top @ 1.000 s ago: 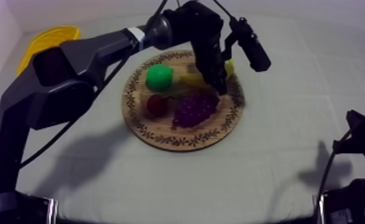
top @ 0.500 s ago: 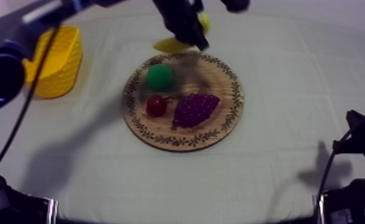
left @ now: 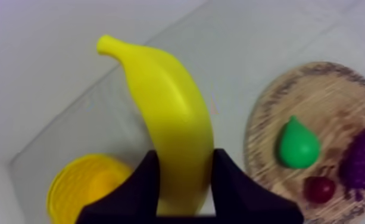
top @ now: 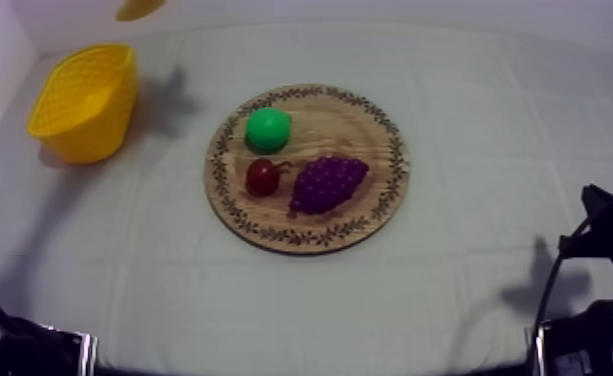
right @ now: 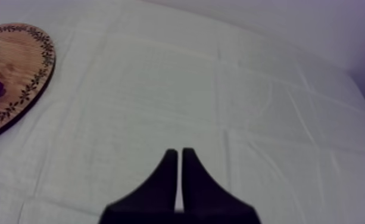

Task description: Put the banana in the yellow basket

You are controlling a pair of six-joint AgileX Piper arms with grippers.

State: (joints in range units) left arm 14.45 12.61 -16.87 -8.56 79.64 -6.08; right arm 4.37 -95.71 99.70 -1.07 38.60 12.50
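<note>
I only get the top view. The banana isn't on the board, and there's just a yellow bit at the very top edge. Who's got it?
Observer: The left gripper is shut on the banana. It holds it around the middle, up in the air.
Operator: Is it over the basket?
Observer: Close, I think. In the left wrist view the yellow basket lies down below, just beside the gripper, not squarely under it.
Operator: And the other arm?
Observer: The right gripper is shut on nothing, its fingers together. It sits over bare cloth, off to the side of the wooden board.
</note>
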